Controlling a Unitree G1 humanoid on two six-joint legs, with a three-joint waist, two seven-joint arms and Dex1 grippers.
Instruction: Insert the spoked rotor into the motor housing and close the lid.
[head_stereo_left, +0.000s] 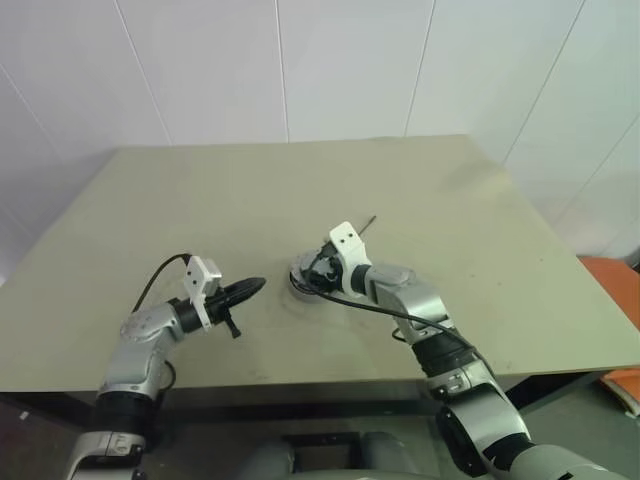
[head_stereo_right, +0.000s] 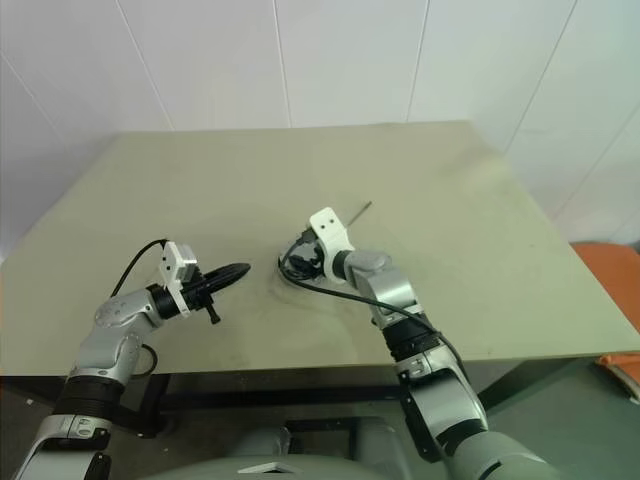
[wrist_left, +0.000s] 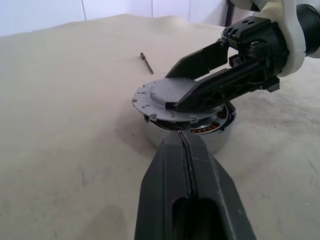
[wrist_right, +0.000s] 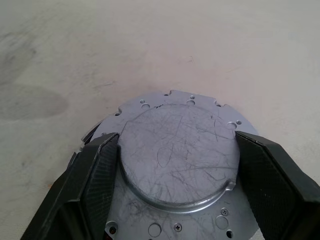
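- Holding the lid (wrist_right: 177, 162) by its raised round middle, the right gripper (wrist_right: 175, 170) has one black finger (wrist_right: 95, 175) on each side. The jaws are spread wide because the lid is wide.

- Where is the lid?

- It sits tilted on top of the motor housing (wrist_left: 210, 131). One edge is up, so you can see the brown copper rings under it. It is not shut flat yet.

- What about the other hand?

- The left gripper (wrist_left: 184, 145) is just beside the motor housing. Its two fingers are pressed together and hold nothing.

- How do you think the lid feels?

- Hard and stiff, I think, like a metal plate. It looks smooth and a bit scratched, so it may slip. It seems flat and thin, so probably not heavy.

- Where is the best place to hold it?

- On the round step in the middle, one finger on each side, like now. The outer rim has little holes and notches and looks harder to pinch.

- Anything else near?

- A thin dark pin (wrist_left: 146, 63) lies on the table (wrist_left: 60, 100), well apart from the motor housing. I cannot see the spoked rotor under the lid.
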